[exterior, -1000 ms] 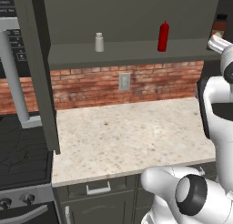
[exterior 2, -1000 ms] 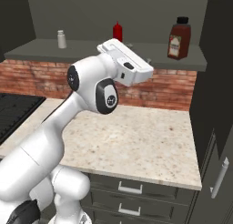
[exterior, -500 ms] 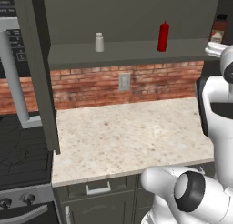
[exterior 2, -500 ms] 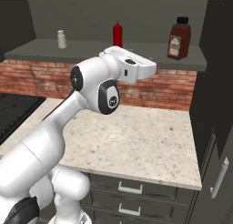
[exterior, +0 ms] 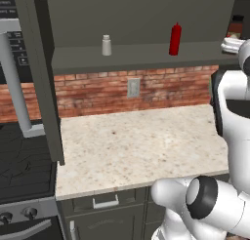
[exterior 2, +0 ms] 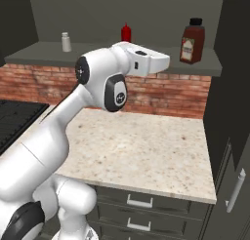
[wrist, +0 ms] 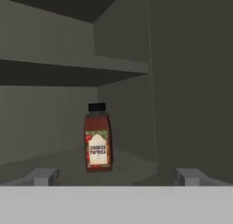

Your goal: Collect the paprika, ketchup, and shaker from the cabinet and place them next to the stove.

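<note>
This is a home kitchen: a speckled stone counter [exterior: 141, 146] runs under a red brick backsplash [exterior: 161, 88] with a wall outlet [exterior: 133, 88] at 12 o'clock. A black stove [exterior: 22, 170] with front knobs sits at 9 o'clock beneath a steel microwave [exterior: 10, 63], and the open wall cabinet [exterior 2: 117, 56] overhead holds condiment bottles above drawers [exterior 2: 141, 202].

The long dark grey-green inner shelf of the upper wall cabinet [exterior 2: 112, 58] carries three things, all upright and well apart. In the right base view, the small pale grey-white cylindrical shaker [exterior 2: 65, 41] stands toward nine o'clock, the slim bright red ketchup squeeze bottle [exterior 2: 126, 32] near twelve, and the squat dark reddish-brown paprika bottle with black cap and paper label [exterior 2: 191, 41] toward three. Below lies the speckled beige stone counter [exterior 2: 146, 151].
</note>
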Motion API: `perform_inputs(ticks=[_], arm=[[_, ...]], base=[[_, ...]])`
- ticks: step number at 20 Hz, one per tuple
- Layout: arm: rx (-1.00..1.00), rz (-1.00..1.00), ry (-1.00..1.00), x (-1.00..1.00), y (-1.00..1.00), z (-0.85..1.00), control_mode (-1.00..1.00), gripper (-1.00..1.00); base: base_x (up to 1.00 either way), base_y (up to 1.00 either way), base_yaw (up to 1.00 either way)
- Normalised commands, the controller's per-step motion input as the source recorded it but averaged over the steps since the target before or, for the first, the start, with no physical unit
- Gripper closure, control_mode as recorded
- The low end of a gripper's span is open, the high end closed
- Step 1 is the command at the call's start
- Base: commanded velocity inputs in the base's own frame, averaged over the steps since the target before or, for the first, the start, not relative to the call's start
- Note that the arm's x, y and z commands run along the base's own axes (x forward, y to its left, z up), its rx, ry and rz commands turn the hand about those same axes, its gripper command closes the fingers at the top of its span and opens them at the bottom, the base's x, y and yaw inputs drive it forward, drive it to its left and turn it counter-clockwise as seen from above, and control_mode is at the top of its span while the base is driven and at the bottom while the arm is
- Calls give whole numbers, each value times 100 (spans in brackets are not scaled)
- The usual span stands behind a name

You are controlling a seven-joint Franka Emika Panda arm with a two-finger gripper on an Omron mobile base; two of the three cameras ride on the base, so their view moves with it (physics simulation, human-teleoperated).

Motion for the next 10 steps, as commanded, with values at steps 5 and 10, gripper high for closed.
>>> perform_inputs(ticks=[5, 10], arm=[[-6, 0, 14, 0, 4, 11, -100, -100], [-1, 0, 1, 0, 0, -2, -100, -100]], base=[[0, 0, 0], [0, 0, 0]])
